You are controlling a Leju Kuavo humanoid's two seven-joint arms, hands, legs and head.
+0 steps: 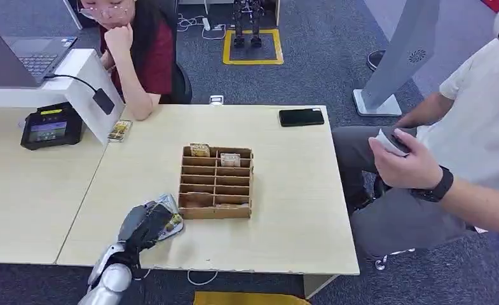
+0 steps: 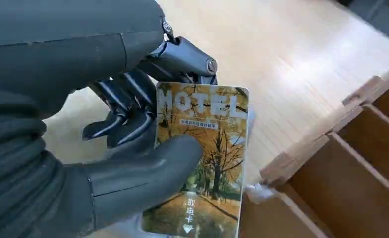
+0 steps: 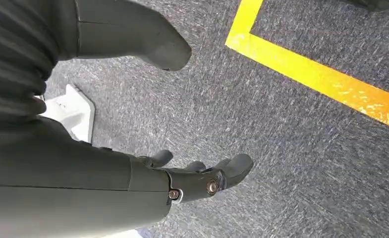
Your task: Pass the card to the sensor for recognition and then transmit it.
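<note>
Wooden table [image 1: 285,210], left hand [image 1: 146,223] pinching hotel card [image 2: 202,163] beside organizer [image 1: 216,183], long axis across thumb.

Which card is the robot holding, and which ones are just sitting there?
The tree-picture card in the left hand. Two others stand in the wooden box's far slots.

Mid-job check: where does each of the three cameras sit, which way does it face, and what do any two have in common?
Head view: high on the body, facing down at the table; left hand enters below.
Left wrist view: behind the left hand, facing the card it holds.
Right wrist view: behind the right hand, facing the carpet.
Shared: head and left wrist both show the wooden rack.
</note>
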